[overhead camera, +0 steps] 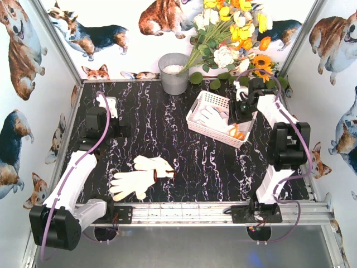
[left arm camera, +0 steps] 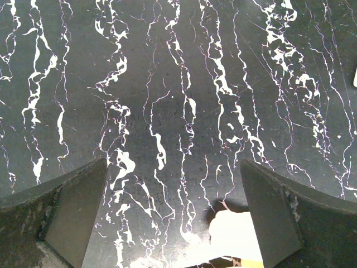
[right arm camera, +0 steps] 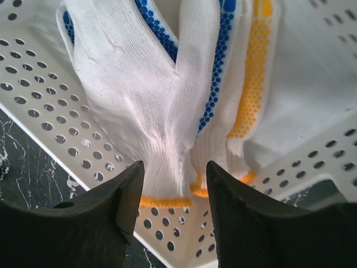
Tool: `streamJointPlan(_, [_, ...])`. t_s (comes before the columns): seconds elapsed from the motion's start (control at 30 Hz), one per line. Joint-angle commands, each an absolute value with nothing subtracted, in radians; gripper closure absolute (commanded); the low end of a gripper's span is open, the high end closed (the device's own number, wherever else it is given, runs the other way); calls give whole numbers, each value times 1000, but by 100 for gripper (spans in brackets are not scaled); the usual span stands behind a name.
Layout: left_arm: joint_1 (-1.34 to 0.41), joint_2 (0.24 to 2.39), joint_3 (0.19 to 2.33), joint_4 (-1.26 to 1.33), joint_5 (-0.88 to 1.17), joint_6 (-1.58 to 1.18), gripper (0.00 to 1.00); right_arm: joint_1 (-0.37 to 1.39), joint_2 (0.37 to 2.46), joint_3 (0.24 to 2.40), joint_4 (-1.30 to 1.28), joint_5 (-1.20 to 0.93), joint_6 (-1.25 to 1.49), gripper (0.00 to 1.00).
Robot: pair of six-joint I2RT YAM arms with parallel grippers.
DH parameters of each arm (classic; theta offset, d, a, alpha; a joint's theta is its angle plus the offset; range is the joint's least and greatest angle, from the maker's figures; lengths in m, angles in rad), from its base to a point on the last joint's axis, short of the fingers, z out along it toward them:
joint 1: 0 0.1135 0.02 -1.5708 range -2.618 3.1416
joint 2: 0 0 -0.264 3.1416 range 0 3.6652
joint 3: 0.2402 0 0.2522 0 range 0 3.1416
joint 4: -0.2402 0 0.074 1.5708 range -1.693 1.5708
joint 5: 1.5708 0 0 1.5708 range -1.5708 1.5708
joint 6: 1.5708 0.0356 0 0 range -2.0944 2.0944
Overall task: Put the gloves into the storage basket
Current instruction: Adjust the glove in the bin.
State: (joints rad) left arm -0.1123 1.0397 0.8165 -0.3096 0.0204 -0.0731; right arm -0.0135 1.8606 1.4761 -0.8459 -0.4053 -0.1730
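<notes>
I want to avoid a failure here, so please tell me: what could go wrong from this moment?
1. A glove cuff lies between the right gripper's parted jaws, over the storage basket's wall; lifting away may drag it out.
2. The two gloves on the table lie against each other; one grasp might catch both, or drop one.

The gloves point(right arm camera: 139, 95) under my right end effector point(right arm camera: 174, 166) are soft white knit cloth, ribbed at the cuff. They carry rows of raised blue and yellow dots and a yellow-stitched hem. The storage basket point(right arm camera: 44, 106) is smooth white plastic with a faint gloss, punched through with holes. The counter point(left arm camera: 167, 67) looks like black marble with white veins, smooth with a dull sheen. My left end effector point(left arm camera: 173, 163) has dark matt fingers point(left arm camera: 72, 212), scuffed and scratched along the edges. The bucket point(overhead camera: 174, 75) is dull grey metal. The rail point(overhead camera: 184, 211) is silvery ribbed metal.
</notes>
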Motion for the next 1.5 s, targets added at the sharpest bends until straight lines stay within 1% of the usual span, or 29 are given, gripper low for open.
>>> streamJointPlan(0.0, [-104, 1032, 822, -290, 22, -71, 0, -13, 1740, 1458, -791, -332, -175, 48])
streamJointPlan(0.07, [-104, 1032, 822, -290, 21, -71, 0, -9, 1704, 1445, -789, -314, -175, 46])
streamJointPlan(0.17, [-104, 1031, 822, -289, 17, -70, 0, -5, 1668, 1433, -793, -357, -164, 48])
streamJointPlan(0.23, [-104, 1028, 821, -288, 10, -70, 0, -1, 1654, 1422, -788, -395, -141, 51])
streamJointPlan(0.33, [-104, 1028, 819, -288, 8, -69, 0, 8, 1664, 1414, -785, -437, -107, 61])
streamJointPlan(0.4, [-104, 1029, 820, -288, 9, -69, 0, 15, 1685, 1412, -785, -438, -95, 68])
streamJointPlan(0.47, [-104, 1031, 821, -288, 11, -69, 0, 17, 1710, 1411, -786, -422, -85, 71])
streamJointPlan(0.63, [-104, 1029, 819, -290, 7, -67, 0, 17, 1778, 1414, -797, -309, -64, 75])
streamJointPlan(0.8, [-104, 1031, 819, -290, 1, -65, 0, 17, 1839, 1429, -825, -253, -57, 78])
streamJointPlan(1.0, [-104, 1030, 821, -291, -3, -64, 0, 17, 1847, 1440, -836, -182, -37, 79])
streamJointPlan(1.1, [-104, 1028, 820, -292, -6, -63, 0, 18, 1825, 1450, -841, -218, -37, 77])
streamJointPlan(1.13, [-104, 1025, 819, -292, -7, -62, 0, 21, 1813, 1455, -842, -236, -36, 75])
streamJointPlan(1.3, [-104, 1017, 813, -287, -18, -59, 0, 57, 1771, 1499, -821, -342, -60, 55])
streamJointPlan(1.47, [-105, 1033, 818, -290, -21, -54, 0, 95, 1825, 1547, -746, -367, -54, 48])
